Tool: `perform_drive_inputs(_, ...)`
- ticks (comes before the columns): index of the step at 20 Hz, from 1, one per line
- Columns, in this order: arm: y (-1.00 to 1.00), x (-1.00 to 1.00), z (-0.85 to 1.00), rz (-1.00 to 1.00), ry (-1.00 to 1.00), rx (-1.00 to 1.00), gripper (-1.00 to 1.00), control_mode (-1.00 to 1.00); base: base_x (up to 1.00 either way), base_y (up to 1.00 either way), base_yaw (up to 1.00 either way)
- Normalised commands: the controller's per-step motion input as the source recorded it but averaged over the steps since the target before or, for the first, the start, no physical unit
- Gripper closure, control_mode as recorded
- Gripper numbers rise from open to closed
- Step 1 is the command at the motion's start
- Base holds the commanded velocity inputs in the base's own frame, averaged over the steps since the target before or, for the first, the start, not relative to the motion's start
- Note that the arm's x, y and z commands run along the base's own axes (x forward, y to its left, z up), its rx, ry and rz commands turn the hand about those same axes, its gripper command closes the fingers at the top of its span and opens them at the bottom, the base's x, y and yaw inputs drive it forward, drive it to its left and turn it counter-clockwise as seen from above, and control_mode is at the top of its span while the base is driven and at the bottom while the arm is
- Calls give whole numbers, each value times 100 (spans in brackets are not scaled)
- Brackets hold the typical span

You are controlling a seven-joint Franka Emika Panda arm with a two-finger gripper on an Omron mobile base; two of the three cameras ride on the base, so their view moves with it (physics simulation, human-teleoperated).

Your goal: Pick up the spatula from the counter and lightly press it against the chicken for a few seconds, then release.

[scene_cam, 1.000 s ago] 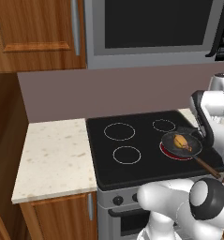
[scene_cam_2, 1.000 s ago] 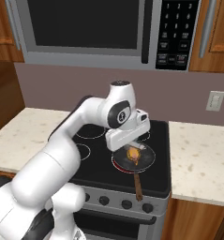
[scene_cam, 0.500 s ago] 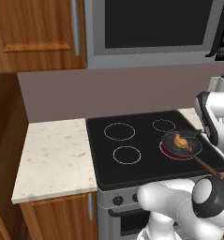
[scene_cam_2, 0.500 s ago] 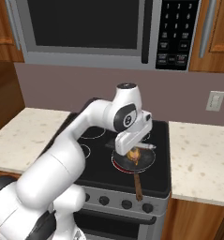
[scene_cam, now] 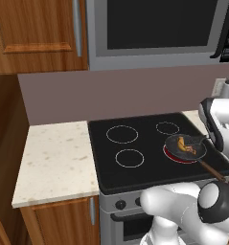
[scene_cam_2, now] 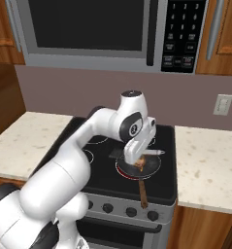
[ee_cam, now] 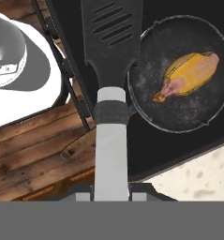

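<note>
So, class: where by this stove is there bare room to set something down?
Bare: the left counter beside the stove, the right counter below the outlet, and the three other burners. Crowded: the front-right burner, with pan, chicken and held spatula.

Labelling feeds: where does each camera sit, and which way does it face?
Left base view: behind the arm, left side, facing forward-down at the cooktop; arm lower right.
Right base view: behind, right side, same cooktop; arm from lower left.
Hand view: behind the jaws, looking along the spatula at the chicken.
Shared: all show the pan.
</note>
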Motion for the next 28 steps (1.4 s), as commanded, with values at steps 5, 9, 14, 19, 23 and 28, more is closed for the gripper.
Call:
perform_drive_inputs(5, -23, 10, -4, 12, 1, -2, 100, -100, 0, 0, 0)
perform_drive_inputs(9, -23, 16, -7, 13, 2, 0, 100, -100, 0, 0, 0)
perform_drive_inputs(14, -6, 15, -2, 13, 1, 0, 100, -100, 0, 0, 0)
perform_drive_inputs(19, 0, 11, 0, 6, 0, 0, 100, -100, 0, 0, 0)
perform_drive_inputs(23, 0, 10, 0, 0, 0, 0, 100, -100, 0, 0, 0)
perform_drive_inputs(28, 0, 14, -1, -5, 0, 0, 100, -100, 0, 0, 0)
